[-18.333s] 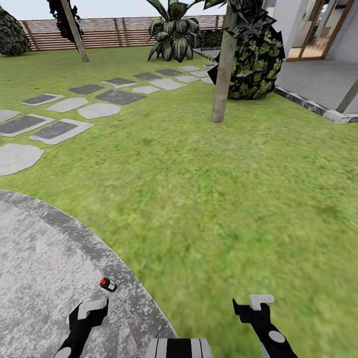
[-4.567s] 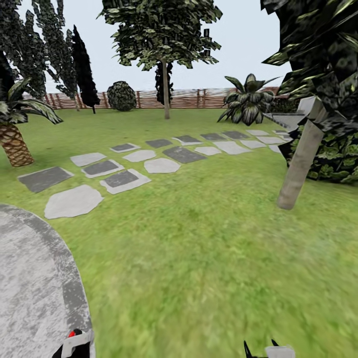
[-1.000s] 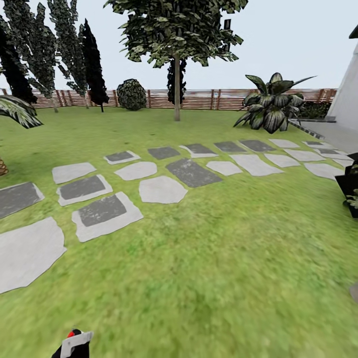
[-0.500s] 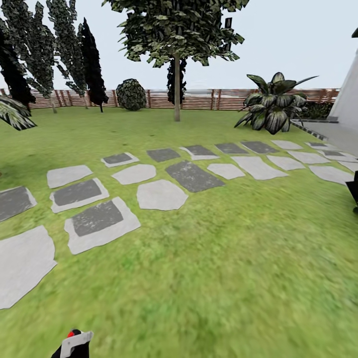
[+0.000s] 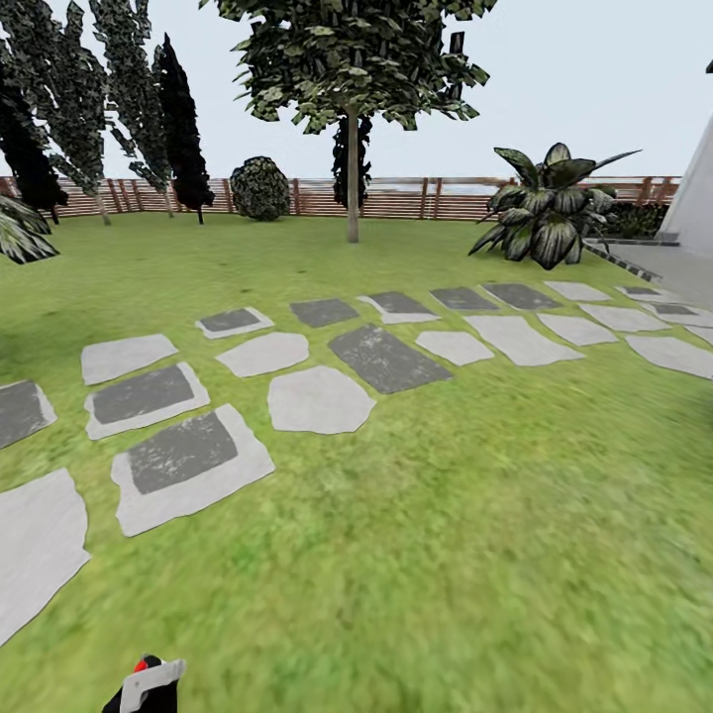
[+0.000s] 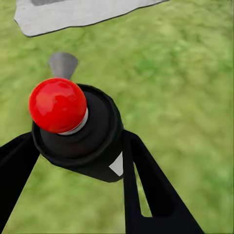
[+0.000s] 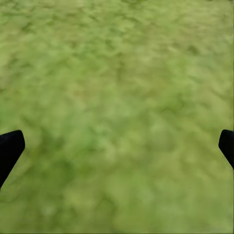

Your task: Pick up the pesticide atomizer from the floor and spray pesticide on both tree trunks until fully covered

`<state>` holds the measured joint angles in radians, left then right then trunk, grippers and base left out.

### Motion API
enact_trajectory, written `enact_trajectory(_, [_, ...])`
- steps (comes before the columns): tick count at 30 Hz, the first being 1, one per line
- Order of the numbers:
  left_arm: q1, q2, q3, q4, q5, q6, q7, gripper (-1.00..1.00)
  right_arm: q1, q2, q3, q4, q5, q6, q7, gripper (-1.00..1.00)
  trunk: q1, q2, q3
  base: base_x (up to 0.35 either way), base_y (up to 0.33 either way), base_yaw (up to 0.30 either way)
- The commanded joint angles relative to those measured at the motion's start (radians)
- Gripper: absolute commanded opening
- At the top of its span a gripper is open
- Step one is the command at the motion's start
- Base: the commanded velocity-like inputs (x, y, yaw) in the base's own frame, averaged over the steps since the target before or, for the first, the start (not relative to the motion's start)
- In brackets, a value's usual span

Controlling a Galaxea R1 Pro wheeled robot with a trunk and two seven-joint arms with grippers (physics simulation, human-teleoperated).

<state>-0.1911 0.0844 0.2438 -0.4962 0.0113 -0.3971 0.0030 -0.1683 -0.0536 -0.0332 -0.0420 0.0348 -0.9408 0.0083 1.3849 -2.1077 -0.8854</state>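
Note:
The pesticide atomizer point(image 6: 80, 131) is a black can with a round red top point(image 6: 57, 105). My left gripper point(image 6: 78, 144) is shut on it, a black finger point(image 6: 146, 185) on each side, above grass. In the head view the gripper point(image 5: 144, 685) shows at the bottom left corner with the atomizer's red top point(image 5: 140, 665) peeking out. A tree with a thin straight trunk point(image 5: 352, 183) and a wide leafy crown stands far ahead, near the fence. My right gripper point(image 7: 117, 146) is open over bare grass, its fingertips point(image 7: 10, 148) far apart.
Grey and dark stepping stones point(image 5: 317, 398) cross the lawn from left to right. A wooden fence point(image 5: 416, 198) closes the back. A broad-leaved plant point(image 5: 550, 213) and a paved terrace point(image 5: 673, 262) lie at the right, with dark cypresses point(image 5: 183, 129) and a round bush point(image 5: 260, 188) at the left.
The whole view has shifted as the robot rolls across the lawn: the stones drift nearer and the dark plant at the right edge has left the picture. The left gripper still holds the atomizer.

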Motion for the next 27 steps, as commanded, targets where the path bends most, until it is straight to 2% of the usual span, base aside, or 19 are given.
enact_trajectory(1, [-0.001, 0.0, 0.0, 0.001, 0.001, -0.003, 0.0, -1.0, -0.001, 0.0, -0.004, 0.001, 0.004, -0.003, 0.001, 1.0, 0.0, 0.0, -0.001, 0.34, 0.0, 0.0])
enact_trajectory(27, [-0.001, 0.0, 0.0, 0.001, 0.003, -0.003, 0.001, -1.0, 0.0, 0.0, -0.004, 0.001, 0.004, -0.003, 0.001, 1.0, 0.0, 0.0, -0.001, 0.34, 0.0, 0.0])
